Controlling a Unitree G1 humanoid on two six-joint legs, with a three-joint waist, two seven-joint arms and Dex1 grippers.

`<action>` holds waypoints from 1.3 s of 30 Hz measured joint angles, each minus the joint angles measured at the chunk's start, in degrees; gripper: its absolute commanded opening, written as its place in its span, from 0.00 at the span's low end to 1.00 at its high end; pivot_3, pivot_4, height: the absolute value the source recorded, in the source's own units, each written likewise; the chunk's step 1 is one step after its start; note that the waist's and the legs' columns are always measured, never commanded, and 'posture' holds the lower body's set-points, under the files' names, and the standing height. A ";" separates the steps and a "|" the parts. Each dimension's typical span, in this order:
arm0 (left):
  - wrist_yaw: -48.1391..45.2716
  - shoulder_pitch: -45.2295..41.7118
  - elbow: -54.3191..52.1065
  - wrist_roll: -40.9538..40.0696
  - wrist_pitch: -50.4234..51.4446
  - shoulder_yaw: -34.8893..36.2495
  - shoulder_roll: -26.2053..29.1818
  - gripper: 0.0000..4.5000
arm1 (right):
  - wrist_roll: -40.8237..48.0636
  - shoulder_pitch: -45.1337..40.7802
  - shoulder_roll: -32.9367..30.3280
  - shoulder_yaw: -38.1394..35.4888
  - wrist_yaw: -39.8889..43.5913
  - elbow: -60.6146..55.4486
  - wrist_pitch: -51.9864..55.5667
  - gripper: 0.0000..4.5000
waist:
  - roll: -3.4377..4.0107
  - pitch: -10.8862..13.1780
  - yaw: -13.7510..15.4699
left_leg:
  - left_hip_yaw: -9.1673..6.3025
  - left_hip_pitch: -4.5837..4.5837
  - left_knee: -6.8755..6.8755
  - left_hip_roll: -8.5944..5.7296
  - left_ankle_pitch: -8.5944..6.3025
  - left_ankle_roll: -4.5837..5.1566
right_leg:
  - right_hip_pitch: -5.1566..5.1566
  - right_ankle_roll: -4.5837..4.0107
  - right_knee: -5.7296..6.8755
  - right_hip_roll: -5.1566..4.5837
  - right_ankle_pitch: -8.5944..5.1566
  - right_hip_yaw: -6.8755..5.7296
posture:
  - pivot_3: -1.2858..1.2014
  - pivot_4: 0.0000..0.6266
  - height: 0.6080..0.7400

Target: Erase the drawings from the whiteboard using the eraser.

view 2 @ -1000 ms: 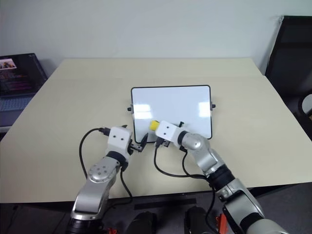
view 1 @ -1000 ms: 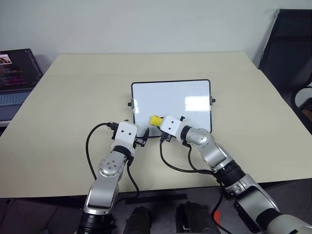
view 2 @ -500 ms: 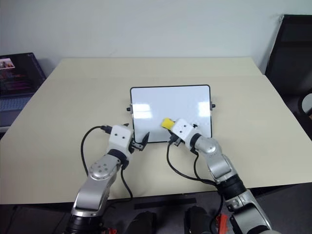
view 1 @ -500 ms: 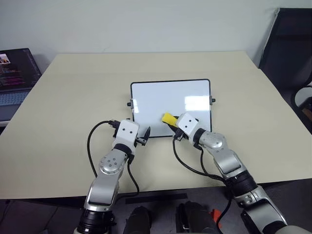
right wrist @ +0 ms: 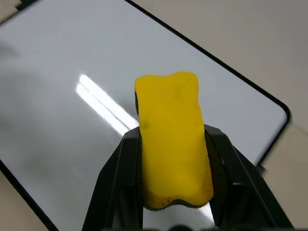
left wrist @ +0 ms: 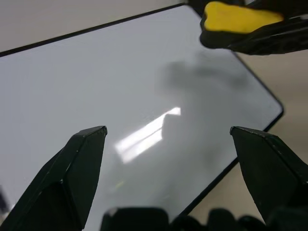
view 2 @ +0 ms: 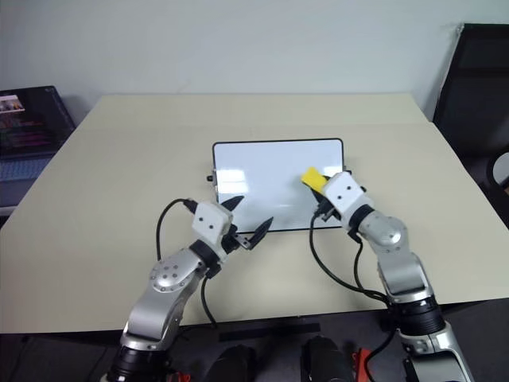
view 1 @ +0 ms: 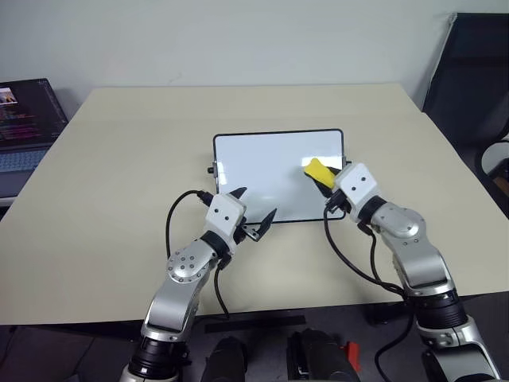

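The whiteboard lies flat near the middle of the beige table, its long side running left to right. Its white surface shows only glare patches; no marker strokes can be made out on it.

The right arm reaches in from the lower right with its elbow bent, forearm angling up and to the left. The right end effector is roughly level, pointing forward and left over the board's right edge. Its two black fingers are clamped on the yellow eraser, which sticks out past the fingertips above the board's right part.

The left arm comes up from the lower left, forearm slanting toward the board's near edge. The left end effector points forward and to the right, roughly level, with its fingers spread wide and nothing between them. One fingertip lies over the board's near left corner, the other close to the near edge.

A laptop sits off the table's far left.
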 measured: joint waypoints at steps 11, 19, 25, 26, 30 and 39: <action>-13.16 -7.13 5.86 -6.03 -3.07 -4.67 0.18 1.00 | 4.48 4.66 -4.57 -14.70 -2.52 -5.29 17.86 0.29 | 0.00 0.00 -0.21 | 0.05 0.04 0.00 0.00 0.00 0.00 | 0.01 0.00 0.01 0.04 -0.01 0.04 | 0.52 0.24 1.00; -18.83 -11.51 15.63 -6.00 -8.58 -5.83 0.31 1.00 | 10.03 5.07 -1.47 -20.98 -6.28 -5.36 30.95 0.29 | 0.01 0.00 -0.22 | 0.06 0.01 0.00 0.00 0.00 0.00 | 0.00 0.00 -0.01 0.06 -0.01 0.06 | 0.52 0.24 1.00; -22.61 -13.38 19.15 -6.23 -9.86 -6.81 -0.14 1.00 | 12.53 4.30 -0.50 -21.35 -8.25 -1.85 32.41 0.29 | 0.01 0.01 -0.25 | 0.06 0.00 -0.01 0.00 0.00 0.01 | 0.00 0.00 -0.01 0.06 -0.01 0.06 | 0.52 0.24 1.00; -23.19 -13.11 19.15 -6.27 -9.85 -7.12 -0.16 1.00 | 12.97 3.92 -0.51 -21.40 -8.43 -1.03 32.44 0.29 | 0.01 0.01 -0.27 | 0.07 0.01 -0.01 0.00 0.00 0.01 | 0.00 0.00 -0.01 0.07 -0.01 0.07 | 0.52 0.24 1.00; -24.78 -11.63 19.11 -6.39 -8.99 -8.03 -0.16 1.00 | 13.54 3.21 -1.08 -21.47 -8.72 0.96 32.62 0.29 | 0.02 0.01 -0.26 | 0.06 0.01 -0.01 0.00 0.00 0.01 | 0.00 0.00 0.00 0.07 -0.01 0.07 | 0.52 0.24 1.00; -24.90 -10.91 19.01 -6.53 -8.53 -8.01 1.10 1.00 | 13.88 3.20 -2.07 -20.96 -9.60 4.06 33.28 0.29 | 0.02 0.01 -0.28 | 0.07 0.01 -0.01 0.01 0.00 0.01 | 0.00 0.00 0.00 0.07 -0.01 0.07 | 0.52 0.24 1.00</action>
